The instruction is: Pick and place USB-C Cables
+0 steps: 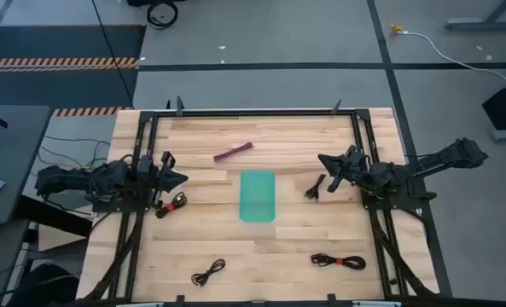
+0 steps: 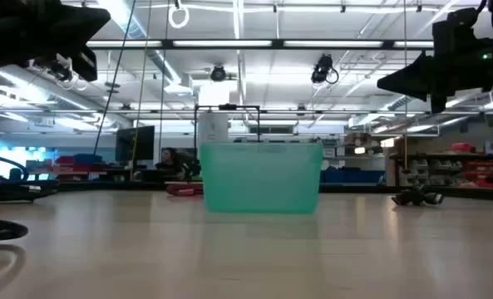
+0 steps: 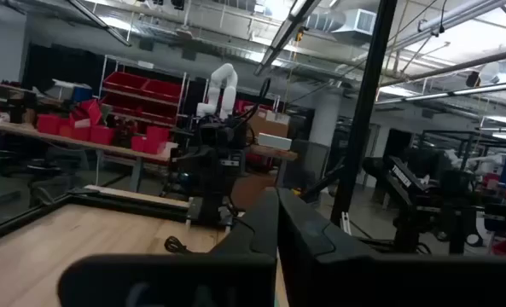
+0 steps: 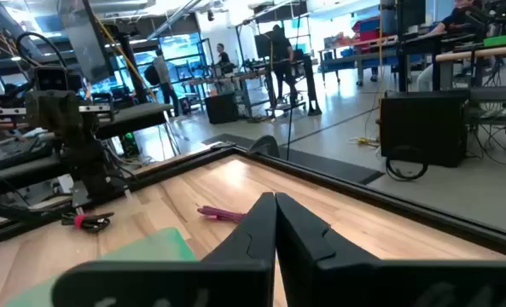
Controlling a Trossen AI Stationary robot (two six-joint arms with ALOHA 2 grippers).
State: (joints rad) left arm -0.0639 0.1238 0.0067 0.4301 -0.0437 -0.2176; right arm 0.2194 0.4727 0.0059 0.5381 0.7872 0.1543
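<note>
The teal tray (image 1: 257, 196) (image 2: 261, 177) stands mid-table. Several USB-C cable bundles lie flat on the wood around it. A maroon one (image 1: 233, 152) (image 4: 223, 213) lies toward the far edge. A black one (image 1: 315, 188) (image 2: 418, 198) lies right of the tray. A black one with a red tie (image 1: 171, 205) (image 4: 86, 220) lies to its left. A black one (image 1: 208, 272) and a red-tied one (image 1: 338, 261) lie near the near edge. My left gripper (image 1: 183, 179) (image 3: 276, 213) is shut, raised left of the tray. My right gripper (image 1: 321, 159) (image 4: 276, 205) is shut, raised right of the tray, above the black bundle.
A black metal frame (image 1: 253, 112) runs along the table's far edge and down both sides under the arms. Bare wood lies between the tray and the near edge. Beyond the table stand workbenches, shelves and people.
</note>
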